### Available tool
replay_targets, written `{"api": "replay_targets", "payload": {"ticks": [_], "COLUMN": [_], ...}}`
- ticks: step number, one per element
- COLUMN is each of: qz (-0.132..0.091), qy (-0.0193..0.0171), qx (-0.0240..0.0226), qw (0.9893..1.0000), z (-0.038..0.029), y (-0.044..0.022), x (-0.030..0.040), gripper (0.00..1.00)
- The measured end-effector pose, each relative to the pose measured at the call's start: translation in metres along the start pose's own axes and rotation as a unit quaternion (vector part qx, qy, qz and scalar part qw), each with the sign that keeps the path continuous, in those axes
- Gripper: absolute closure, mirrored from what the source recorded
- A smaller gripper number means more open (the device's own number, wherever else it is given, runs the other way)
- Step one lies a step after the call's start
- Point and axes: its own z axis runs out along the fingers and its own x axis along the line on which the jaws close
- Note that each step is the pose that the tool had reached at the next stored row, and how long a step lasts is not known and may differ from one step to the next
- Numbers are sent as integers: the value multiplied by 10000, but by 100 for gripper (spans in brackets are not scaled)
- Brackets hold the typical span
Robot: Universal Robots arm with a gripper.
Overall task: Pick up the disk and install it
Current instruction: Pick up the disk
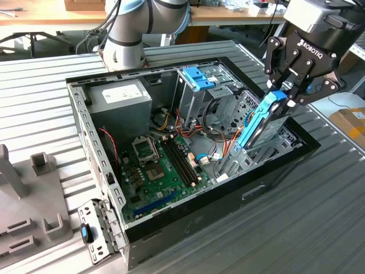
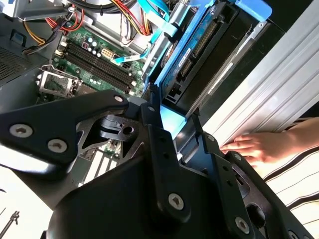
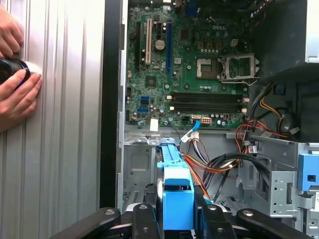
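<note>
Ext. view, right-centre of frame: pincer (image 1: 280, 96) grips the disk (image 1: 258, 124) by its blue bracket. Disk stands on edge, tilted, lower end inside the open PC case (image 1: 228, 200), w/ the motherboard (image 1: 162, 165) toward frame centre. A hand (image 3: 17, 94) rests on the tabletop (image 1: 34, 97).

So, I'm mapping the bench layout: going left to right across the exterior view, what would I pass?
In order: grey fixture plate → power supply → blue-tabbed drive cage → disk → cardboard box.

The grey disk (image 1: 258, 123) has a light-blue frame, the gripper (image 1: 285, 96) is black, the motherboard (image 1: 162, 168) green.
</note>
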Motion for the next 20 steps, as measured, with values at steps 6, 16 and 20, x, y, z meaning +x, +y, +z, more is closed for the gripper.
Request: {"api": "replay_targets", "payload": {"ticks": [6, 16, 20], "qz": [-11, -67, -67], "qy": [0, 3, 2], "qx": [3, 10, 10], "qw": [10000, 10000, 10000], "z": [137, 362, 363], "y": [3, 22, 21], "x": [2, 12, 12], "gripper": [64, 64, 64]}}
